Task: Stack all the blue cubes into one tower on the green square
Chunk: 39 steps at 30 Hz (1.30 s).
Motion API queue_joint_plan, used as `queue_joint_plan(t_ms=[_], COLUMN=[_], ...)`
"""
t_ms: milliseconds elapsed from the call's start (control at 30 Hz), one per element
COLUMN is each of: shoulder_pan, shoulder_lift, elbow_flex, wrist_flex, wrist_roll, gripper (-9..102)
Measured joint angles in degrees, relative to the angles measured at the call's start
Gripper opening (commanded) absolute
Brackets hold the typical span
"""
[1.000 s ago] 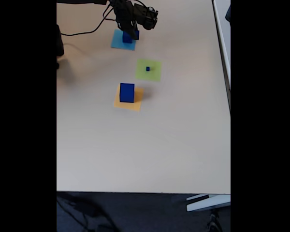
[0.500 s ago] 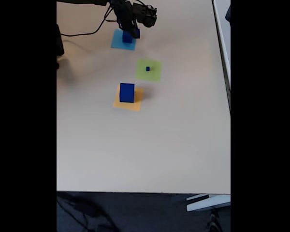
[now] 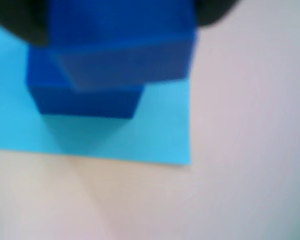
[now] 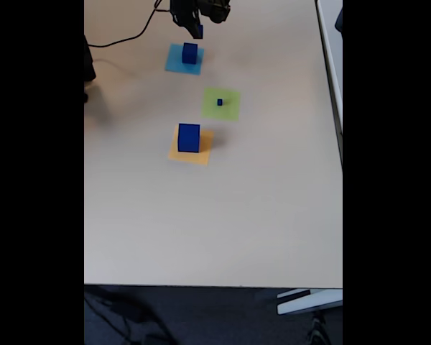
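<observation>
Four blue cubes (image 4: 189,137), three on separate squares.

At the desk's far edge in the fixed view, the arm (image 4: 201,11) was black and blocky, a thin black cable (image 4: 133,36) looping left from it; finer details were unreadable.

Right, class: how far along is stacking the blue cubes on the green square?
Done: only the tiny dark-blue cube sits on the lime-green paper square. In hand: the gripper appears to hold a dark-blue cube above another cube on the light-blue paper square. Left: those two, plus the large cube on the orange square.
</observation>
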Motion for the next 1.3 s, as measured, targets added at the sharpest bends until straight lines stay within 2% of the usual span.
queue_joint_plan(t_ms=[333, 1167, 1300], shoulder_pan=[-0.5, -0.9, -0.8], shoulder_lift=[-0.9, -6.1, -6.2], elbow_flex=[1.8, -0.5, -3.1], wrist_flex=[2.6, 3.3, 5.7], wrist_roll=[3.3, 3.6, 1.9], gripper=[1, 0, 0])
